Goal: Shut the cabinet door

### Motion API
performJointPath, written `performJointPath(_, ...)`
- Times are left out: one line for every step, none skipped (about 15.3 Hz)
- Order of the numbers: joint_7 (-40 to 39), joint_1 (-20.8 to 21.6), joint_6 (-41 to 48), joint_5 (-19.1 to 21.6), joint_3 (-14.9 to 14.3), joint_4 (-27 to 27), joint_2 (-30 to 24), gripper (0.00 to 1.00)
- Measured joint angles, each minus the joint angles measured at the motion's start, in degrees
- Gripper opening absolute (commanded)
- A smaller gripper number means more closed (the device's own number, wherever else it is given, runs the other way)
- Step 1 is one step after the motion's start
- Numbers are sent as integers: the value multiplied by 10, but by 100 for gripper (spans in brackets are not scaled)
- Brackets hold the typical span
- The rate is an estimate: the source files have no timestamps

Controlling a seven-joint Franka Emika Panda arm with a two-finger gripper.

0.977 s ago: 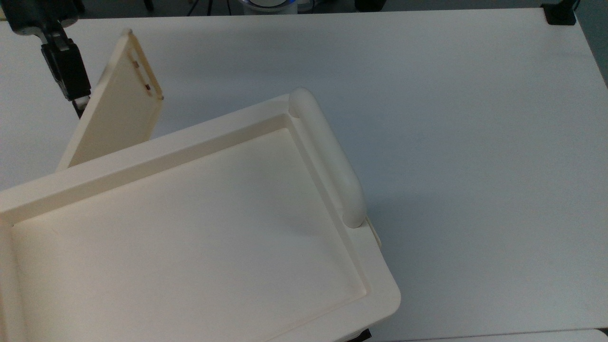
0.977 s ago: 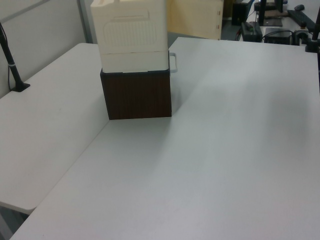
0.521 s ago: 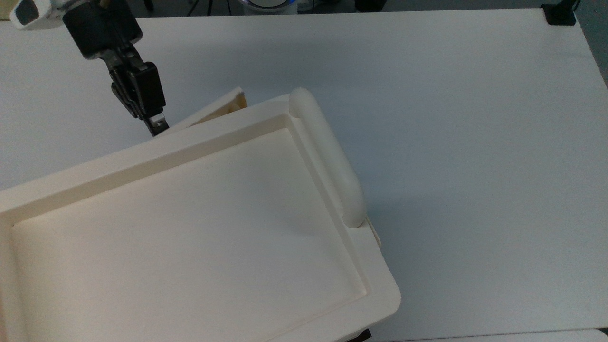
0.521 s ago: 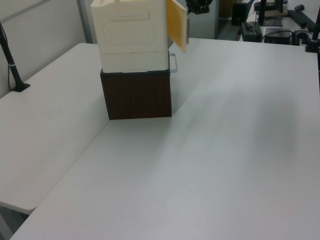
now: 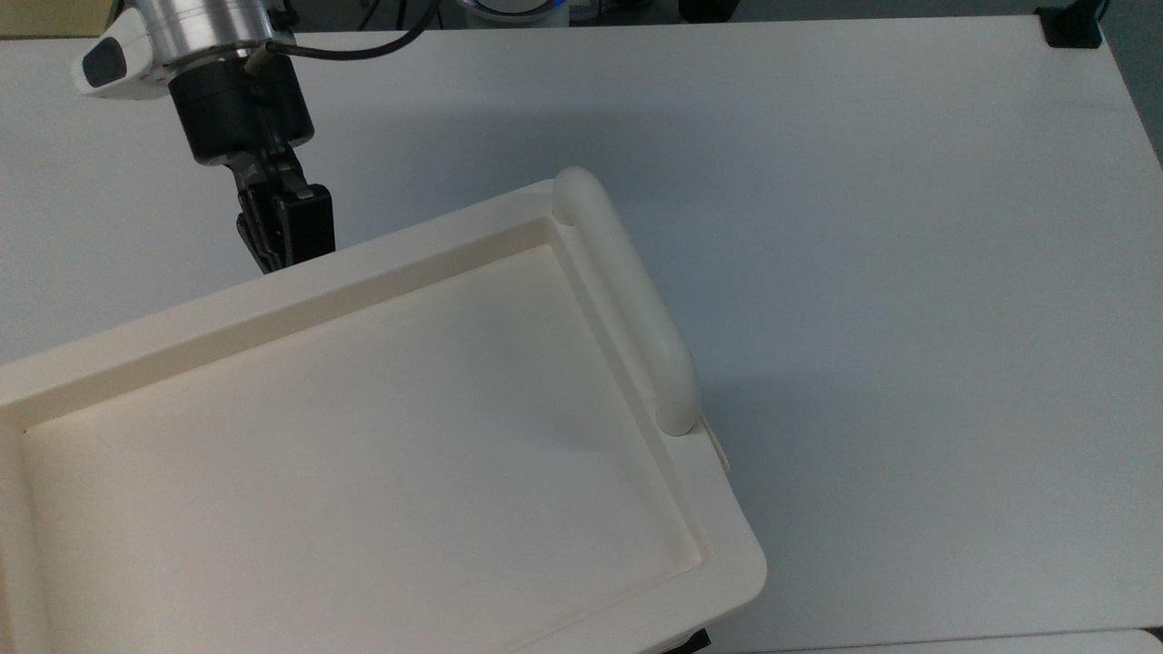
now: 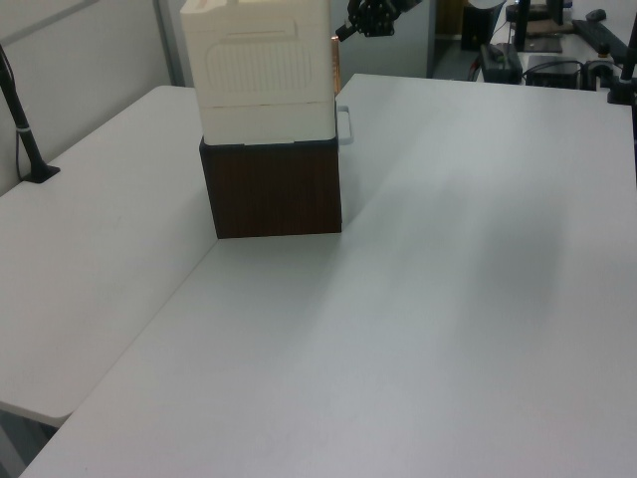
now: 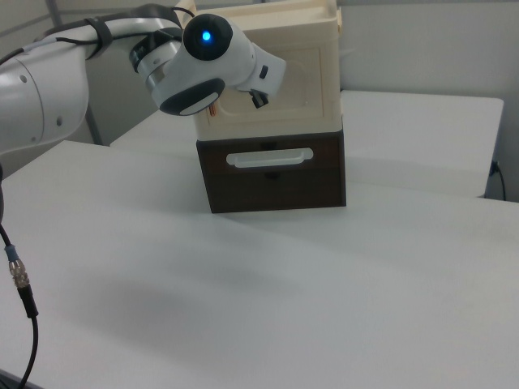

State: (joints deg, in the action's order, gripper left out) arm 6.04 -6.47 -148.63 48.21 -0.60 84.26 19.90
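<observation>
The cream cabinet (image 5: 300,295) fills the top view's lower left, with its rounded bar handle (image 5: 627,300) along the right rim. In the right view the cabinet door (image 7: 304,77) lies flat against the cabinet's (image 7: 324,32) front. The left view shows the door only as a thin edge (image 6: 334,62) on the right side of the cabinet (image 6: 264,70). My gripper (image 5: 274,262) is shut with nothing in it, its tips at the cabinet's far rim, right at the door face. It also appears as the gripper (image 6: 345,30) at the cabinet's upper right corner and the gripper (image 7: 258,99) in front of the door.
The cabinet stands on a dark brown drawer base (image 6: 274,189) with a pale handle (image 7: 268,158). The white table (image 5: 863,227) stretches wide to the top view's right. A black clamp (image 5: 1072,25) sits at its far corner. A cable (image 7: 20,284) hangs at the right view's left.
The door swung from wide open to flat against the cabinet. My gripper followed it, moving right and toward the cabinet in the top view.
</observation>
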Motion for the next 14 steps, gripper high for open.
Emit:
performJointPath(0,0,-5,-1,1,0,1,0)
performJointPath(-1,0,-5,-5,1,-1,1,0)
performJointPath(-1,-1,-5,-12,1,-1,-1,0)
performJointPath(-3,-1,-4,-19,1,-1,-3,0)
performJointPath(-7,-3,2,-27,1,2,-8,0)
performJointPath(-16,-7,18,-36,1,6,-14,0)
performJointPath(-26,-14,45,-49,1,12,-23,0)
performJointPath(-34,-22,78,-68,1,19,-34,0)
performJointPath(-39,-32,121,-97,0,25,-48,0)
performJointPath(-41,-42,167,-130,0,29,-62,0)
performJointPath(-44,-52,214,-167,-1,31,-78,1)
performJointPath(-45,-58,259,-204,-2,33,-94,1)
performJointPath(-45,-61,300,-236,-2,34,-111,3)
performJointPath(-45,-62,342,-269,-3,34,-128,7)
